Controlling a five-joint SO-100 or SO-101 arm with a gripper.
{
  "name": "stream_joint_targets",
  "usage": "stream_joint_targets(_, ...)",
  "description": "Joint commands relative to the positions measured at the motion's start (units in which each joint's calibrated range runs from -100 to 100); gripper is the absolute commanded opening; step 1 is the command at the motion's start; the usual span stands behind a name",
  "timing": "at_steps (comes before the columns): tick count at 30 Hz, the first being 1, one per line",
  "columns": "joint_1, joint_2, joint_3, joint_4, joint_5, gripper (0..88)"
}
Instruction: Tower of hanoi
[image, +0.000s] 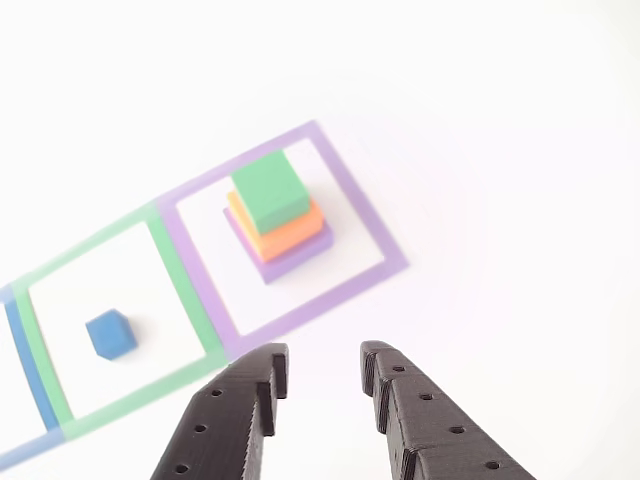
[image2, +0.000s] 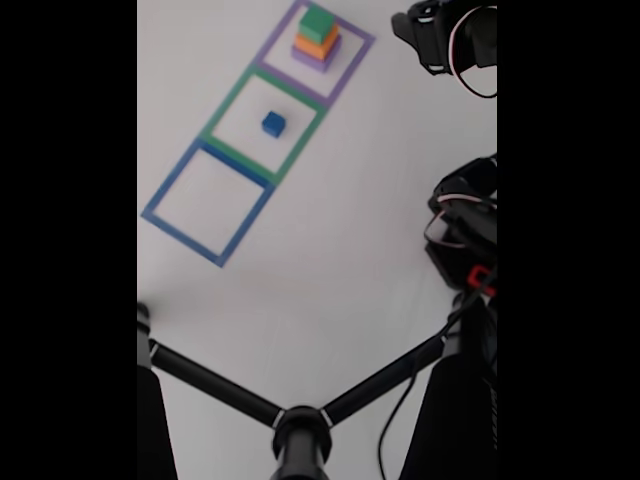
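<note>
The claw (image: 323, 368) hangs above the white worktop (image: 500, 150) with its two black fingers (image: 262, 372) parted by a clear gap and nothing between them, positioned just short of the purple square (image: 370, 215). Inside that purple square, a green block (image: 270, 190) sits on an orange block (image: 290, 232), which sits on a purple block (image: 295, 255). The small blue cube (image: 111, 334) rests alone in the adjoining green square (image: 185, 270); in the fixed view the blue square (image2: 205, 200) next in line holds nothing.
</note>
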Motion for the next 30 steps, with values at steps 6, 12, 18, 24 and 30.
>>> stream_joint_targets(6, 1.4, 1.9, 4.9, -7.6, 0.6, 12.2)
stream_joint_targets(12, 2.4, 2.5, 19.2, -26.0, 0.6, 24.6)
stream_joint_targets(18, 3.3, 4.5, 28.6, -39.6, 0.6, 35.6)
stream_joint_targets(24, 3.1, 9.9, 35.8, -55.7, 0.6, 36.6)
stream_joint_targets(30, 2.8, 19.6, 42.2, -77.4, 0.6, 36.7)
